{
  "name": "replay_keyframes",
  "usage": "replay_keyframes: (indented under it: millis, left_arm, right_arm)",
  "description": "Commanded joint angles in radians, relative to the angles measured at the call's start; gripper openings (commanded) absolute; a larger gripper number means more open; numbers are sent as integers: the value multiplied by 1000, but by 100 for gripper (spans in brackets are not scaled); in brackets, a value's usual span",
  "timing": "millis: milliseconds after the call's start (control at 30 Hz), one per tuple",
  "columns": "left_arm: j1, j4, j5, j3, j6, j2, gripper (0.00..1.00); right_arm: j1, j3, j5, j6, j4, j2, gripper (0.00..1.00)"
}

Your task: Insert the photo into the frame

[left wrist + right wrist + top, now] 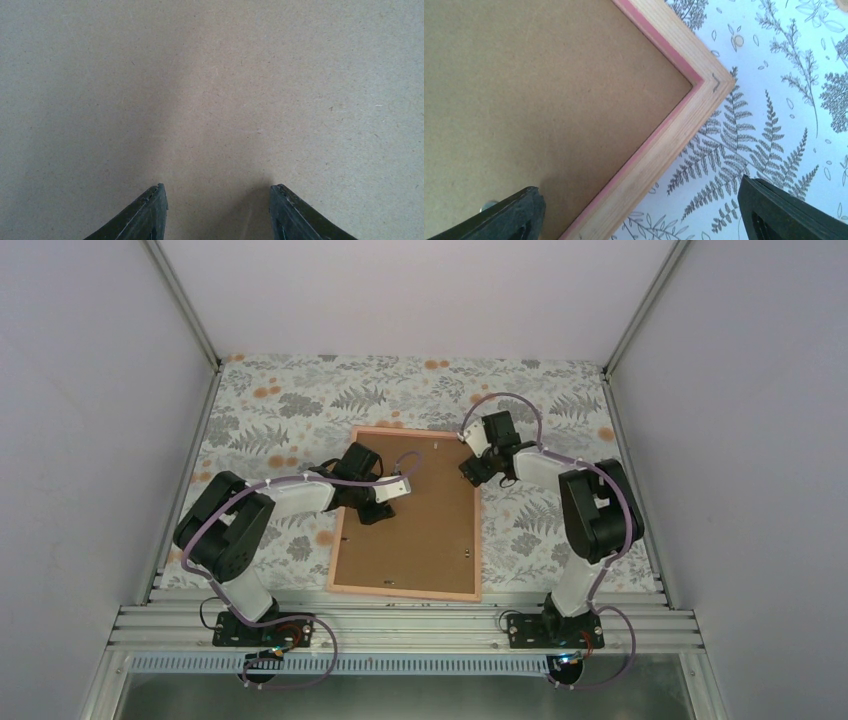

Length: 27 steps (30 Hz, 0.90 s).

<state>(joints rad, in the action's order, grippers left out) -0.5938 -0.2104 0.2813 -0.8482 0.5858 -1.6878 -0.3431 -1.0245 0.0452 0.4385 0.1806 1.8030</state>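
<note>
The frame (400, 592) lies flat in the middle of the table, back side up, with a plain brown backing board (420, 530) filling it. The photo is hidden. My left gripper (372, 514) hovers low over the board's left part. In the left wrist view the left gripper (217, 192) is open, with only bare board (210, 90) between its fingers (150, 210). My right gripper (472, 472) is at the frame's far right corner. In the right wrist view the right gripper (641, 197) is wide open and straddles the wooden rail of the frame (674, 135), holding nothing.
A fern-print tablecloth (774, 100) covers the table. Grey walls close in the left, right and back. Aluminium rails (400, 625) run along the near edge by the arm bases. Small metal tabs (468, 552) sit on the board near the frame's right rail.
</note>
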Motion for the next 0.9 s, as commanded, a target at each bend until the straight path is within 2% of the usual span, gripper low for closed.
replay_keyframes:
  millis: [0, 200, 533, 867]
  left_arm:
    - [-8, -14, -31, 14, 0, -38, 52]
    - [-8, -16, -25, 4, -4, -50, 52]
    - [-8, -9, -22, 17, -9, -41, 51]
    - [-8, -10, -16, 4, -10, -51, 51]
  right_arm:
    - [18, 8, -27, 52, 139, -11, 96]
    - [6, -51, -84, 22, 196, 18, 96]
    - [-10, -122, -60, -8, 211, 89, 96]
    - [-22, -88, -60, 32, 259, 71, 97]
